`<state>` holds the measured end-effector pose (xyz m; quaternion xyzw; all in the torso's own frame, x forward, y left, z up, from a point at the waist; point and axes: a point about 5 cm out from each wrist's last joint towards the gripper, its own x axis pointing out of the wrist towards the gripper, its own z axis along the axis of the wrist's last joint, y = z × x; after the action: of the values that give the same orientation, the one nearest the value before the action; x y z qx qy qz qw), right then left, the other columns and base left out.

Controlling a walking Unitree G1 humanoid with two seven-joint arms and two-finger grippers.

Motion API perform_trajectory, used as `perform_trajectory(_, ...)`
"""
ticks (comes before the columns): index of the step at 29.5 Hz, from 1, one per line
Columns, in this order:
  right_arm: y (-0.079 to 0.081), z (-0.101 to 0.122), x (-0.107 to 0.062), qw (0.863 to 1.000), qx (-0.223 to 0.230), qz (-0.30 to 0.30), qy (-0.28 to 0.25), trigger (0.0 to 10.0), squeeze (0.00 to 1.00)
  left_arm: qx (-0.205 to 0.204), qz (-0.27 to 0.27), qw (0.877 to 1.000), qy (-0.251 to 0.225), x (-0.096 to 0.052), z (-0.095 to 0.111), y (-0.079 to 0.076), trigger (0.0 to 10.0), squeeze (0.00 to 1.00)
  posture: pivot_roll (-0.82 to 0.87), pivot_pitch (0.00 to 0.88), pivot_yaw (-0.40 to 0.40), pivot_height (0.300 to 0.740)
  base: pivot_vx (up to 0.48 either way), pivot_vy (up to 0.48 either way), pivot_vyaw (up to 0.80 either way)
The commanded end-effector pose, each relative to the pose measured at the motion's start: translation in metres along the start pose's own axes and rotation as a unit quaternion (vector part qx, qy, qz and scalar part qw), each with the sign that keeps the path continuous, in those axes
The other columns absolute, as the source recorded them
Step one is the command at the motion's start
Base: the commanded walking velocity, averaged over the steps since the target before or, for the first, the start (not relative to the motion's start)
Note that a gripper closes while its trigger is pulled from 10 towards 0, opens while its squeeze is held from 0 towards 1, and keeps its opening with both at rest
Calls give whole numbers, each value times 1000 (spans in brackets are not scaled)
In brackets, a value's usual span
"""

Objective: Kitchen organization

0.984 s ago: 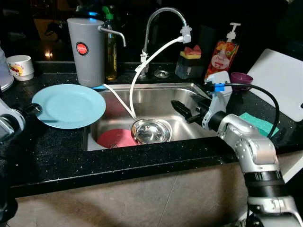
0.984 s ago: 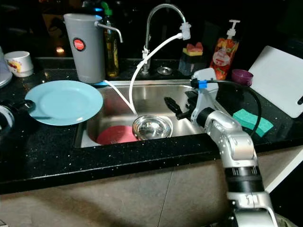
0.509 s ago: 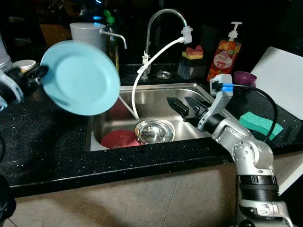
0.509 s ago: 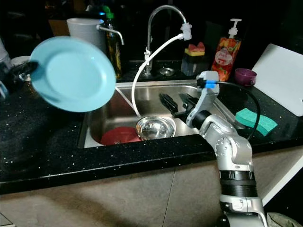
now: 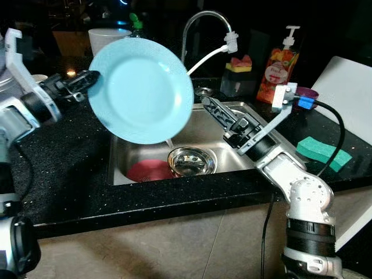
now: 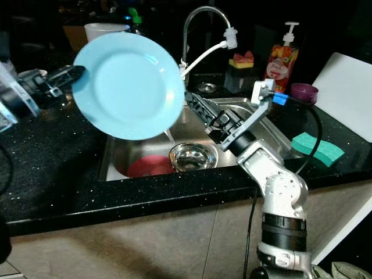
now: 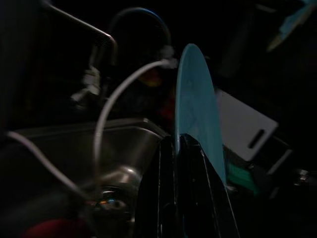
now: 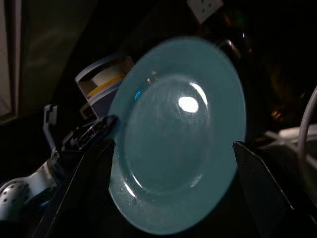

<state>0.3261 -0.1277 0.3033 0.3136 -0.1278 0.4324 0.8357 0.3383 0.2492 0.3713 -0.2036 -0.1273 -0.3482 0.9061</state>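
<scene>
Light-blue round plate held on edge over the steel sink by my left gripper pinching its rim, face toward my right gripper, fingers spread, just beside its far edge, nearer for handover.

You are seeing one light-blue plate, one red plate, one steel bowl, one green sponge, one soap dispenser.
</scene>
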Motion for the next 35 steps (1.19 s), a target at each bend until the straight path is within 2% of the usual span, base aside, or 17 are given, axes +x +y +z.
perform_trajectory(1,2,2,-3,1000,3,1,-3,10000,0,-6,-29,1000,-7,5,4,-8,10000,0,183,163,-22,740,0,0,0)
perform_trajectory(7,-3,-1,-9,1000,9,-20,-3,10000,0,-13,-59,997,-41,7,13,-18,10000,0,180,165,-21,740,0,0,0)
perform_trajectory(15,-4,-2,-9,999,10,-29,-12,10000,0,-10,-75,996,-55,4,24,-28,10000,0,198,153,-20,740,0,0,0)
perform_trajectory(30,9,-8,1,1000,13,11,-7,10000,0,-39,-88,995,-38,10,3,-34,10000,0,199,140,-35,740,0,0,0)
perform_trajectory(31,9,-9,2,1000,13,12,-6,9529,0,-40,-91,995,-34,11,1,-35,10000,0,199,140,-35,740,0,0,0)
perform_trajectory(32,9,-9,3,1000,13,12,-5,5529,0,-39,-91,995,-29,12,-3,-36,10000,0,199,140,-35,740,0,0,0)
perform_trajectory(33,9,-9,3,1000,15,11,-6,824,0,-36,-85,995,-25,13,-6,-36,10000,0,198,139,-36,740,0,0,0)
perform_trajectory(34,8,-8,4,1000,17,11,-8,0,0,-33,-79,996,-23,14,-8,-35,10000,0,198,139,-36,740,0,0,0)
perform_trajectory(35,8,-8,4,1000,18,11,-9,0,0,-31,-73,997,-24,14,-9,-34,10000,0,198,139,-36,740,0,0,0)
